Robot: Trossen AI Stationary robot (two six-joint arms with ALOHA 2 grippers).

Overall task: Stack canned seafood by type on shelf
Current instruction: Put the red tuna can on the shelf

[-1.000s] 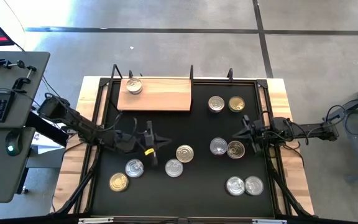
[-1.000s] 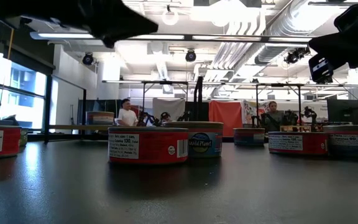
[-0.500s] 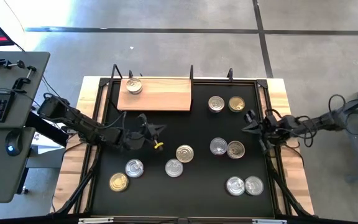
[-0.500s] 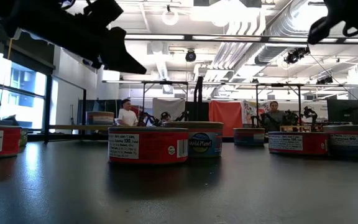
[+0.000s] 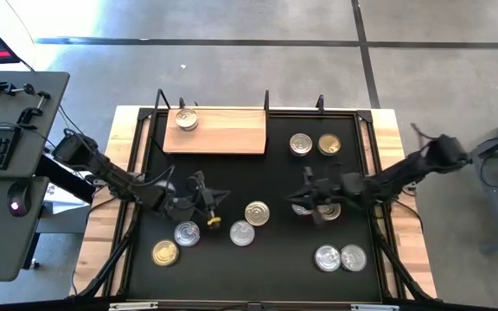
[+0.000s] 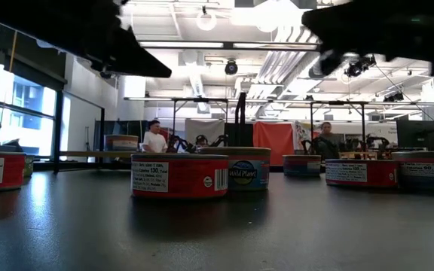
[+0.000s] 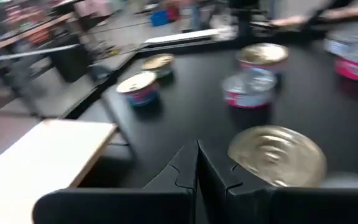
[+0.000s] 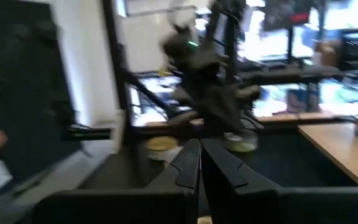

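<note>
Wooden shelf [image 5: 219, 131] is holding one tin [image 5: 186, 120]; I'm keeping both left gripper [image 5: 207, 200] and right gripper [image 5: 304, 197] closed, empty, ten tins remaining.

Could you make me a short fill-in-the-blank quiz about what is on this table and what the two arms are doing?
1. The wooden shelf holds exactly ____ can.
2. The left gripper has its fingers ____, holding nothing.
3. The right gripper hovers over a pair of cans near the table's ____ side.
4. The cans not on the shelf stand on the ____ table.

Missing words: one; shut; right; black
</note>
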